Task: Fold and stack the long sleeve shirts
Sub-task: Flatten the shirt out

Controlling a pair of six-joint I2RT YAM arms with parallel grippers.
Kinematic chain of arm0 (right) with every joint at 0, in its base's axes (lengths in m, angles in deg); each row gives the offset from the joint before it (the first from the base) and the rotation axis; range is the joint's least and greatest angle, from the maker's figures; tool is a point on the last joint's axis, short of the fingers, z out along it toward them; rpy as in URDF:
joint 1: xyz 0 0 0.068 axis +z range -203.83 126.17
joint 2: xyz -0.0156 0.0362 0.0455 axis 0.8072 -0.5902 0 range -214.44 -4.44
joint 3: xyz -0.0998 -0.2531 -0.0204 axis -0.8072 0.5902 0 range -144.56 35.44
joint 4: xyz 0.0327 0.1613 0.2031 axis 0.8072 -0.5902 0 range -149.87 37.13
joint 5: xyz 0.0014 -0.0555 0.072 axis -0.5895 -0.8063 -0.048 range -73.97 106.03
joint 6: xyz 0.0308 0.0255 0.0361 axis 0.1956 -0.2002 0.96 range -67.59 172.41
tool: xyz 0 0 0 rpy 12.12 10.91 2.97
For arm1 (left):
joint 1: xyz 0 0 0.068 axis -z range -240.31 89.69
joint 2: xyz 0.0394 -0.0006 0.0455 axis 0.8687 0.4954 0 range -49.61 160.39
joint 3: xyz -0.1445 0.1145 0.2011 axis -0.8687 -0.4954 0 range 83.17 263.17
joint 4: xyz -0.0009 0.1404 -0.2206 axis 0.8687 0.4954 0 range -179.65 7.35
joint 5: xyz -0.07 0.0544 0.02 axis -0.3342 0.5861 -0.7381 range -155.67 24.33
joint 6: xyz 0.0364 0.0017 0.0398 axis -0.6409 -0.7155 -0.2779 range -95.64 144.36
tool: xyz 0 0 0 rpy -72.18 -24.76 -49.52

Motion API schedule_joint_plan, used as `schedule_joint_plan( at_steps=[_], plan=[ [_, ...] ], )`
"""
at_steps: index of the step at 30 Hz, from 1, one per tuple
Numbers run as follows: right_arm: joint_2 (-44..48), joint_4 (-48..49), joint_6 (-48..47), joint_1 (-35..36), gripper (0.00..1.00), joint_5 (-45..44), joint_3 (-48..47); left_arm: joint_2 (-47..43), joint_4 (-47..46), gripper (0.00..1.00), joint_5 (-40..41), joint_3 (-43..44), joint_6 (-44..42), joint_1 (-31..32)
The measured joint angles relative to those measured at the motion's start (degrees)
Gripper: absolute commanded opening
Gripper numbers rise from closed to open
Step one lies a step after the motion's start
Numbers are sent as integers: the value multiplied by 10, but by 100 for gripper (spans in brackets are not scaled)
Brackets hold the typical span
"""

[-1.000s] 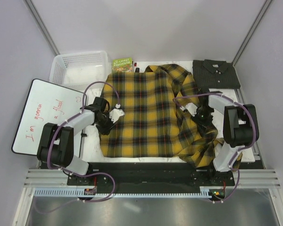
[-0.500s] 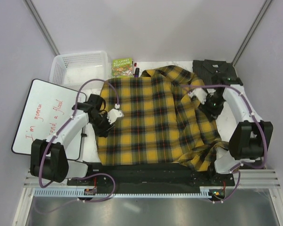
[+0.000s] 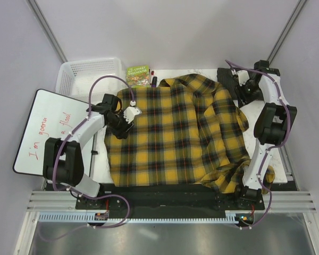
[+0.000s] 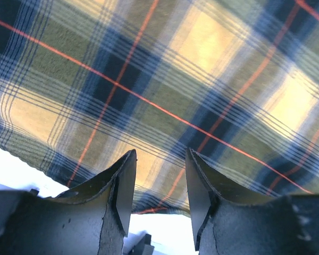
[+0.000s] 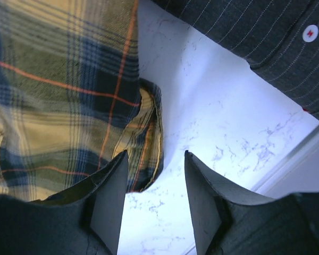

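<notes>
The yellow-and-black plaid shirt (image 3: 170, 133) lies spread across the middle of the white table, its lower right part bunched near the front edge. The dark charcoal shirt (image 3: 226, 75) lies folded at the back right, partly hidden by my right arm. My left gripper (image 3: 121, 123) is open at the plaid's left edge; in the left wrist view the gripper (image 4: 160, 159) has plaid cloth (image 4: 202, 79) just beyond its tips. My right gripper (image 3: 244, 91) is open and empty (image 5: 154, 156) over bare table, between the plaid's edge (image 5: 69, 95) and the charcoal shirt (image 5: 266, 37).
A white basket (image 3: 90, 74) stands at the back left. A whiteboard (image 3: 48, 133) with red writing lies at the left. A green book (image 3: 138, 73) and a dark marker (image 3: 153, 79) lie at the back, beside the plaid's back edge. The frame's posts border the table.
Both grippers have moved toward the back, the right one far to the back right. The plaid's right side has been drawn out and lies flatter and wider.
</notes>
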Motion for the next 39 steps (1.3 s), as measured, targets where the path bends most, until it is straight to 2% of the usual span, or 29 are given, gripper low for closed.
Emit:
schedule_joint_plan(
  at_steps=[6, 9, 10, 13, 16, 20, 26, 31, 36, 37, 38, 39],
  plan=[
    [-19, 26, 20, -15, 52, 0, 25, 39, -29, 50, 10, 0, 11, -17],
    [-19, 42, 24, -25, 41, -1, 59, 54, -40, 49, 13, -1, 16, -22],
    [-19, 47, 25, -28, 32, -1, 71, 57, -43, 49, 15, -1, 18, -22],
    [-19, 64, 31, -33, 13, -8, 118, 69, -51, 48, 18, -1, 28, -22],
    [-12, 77, 31, -34, 0, -17, 157, 81, -57, 40, 19, -3, 35, -22],
    [25, 101, 23, -40, 0, -35, 214, 97, -66, 26, 27, -25, 38, -22],
    [110, 109, -3, -96, 0, -59, 307, 63, -74, 13, 33, -78, 35, -22],
    [166, 106, -25, -143, 0, -71, 343, 15, -35, 12, 22, -127, 35, -3],
    [172, 105, -46, -156, 0, -85, 344, -37, 36, 11, 15, -172, 35, 38],
    [172, 105, -54, -157, 26, -87, 344, -45, 53, 19, 16, -177, 35, 39],
    [172, 103, -61, -158, 41, -87, 343, -52, 69, 23, 17, -178, 34, 39],
    [172, 96, -67, -161, 50, -86, 342, -56, 77, 27, 17, -178, 32, 37]
  ],
)
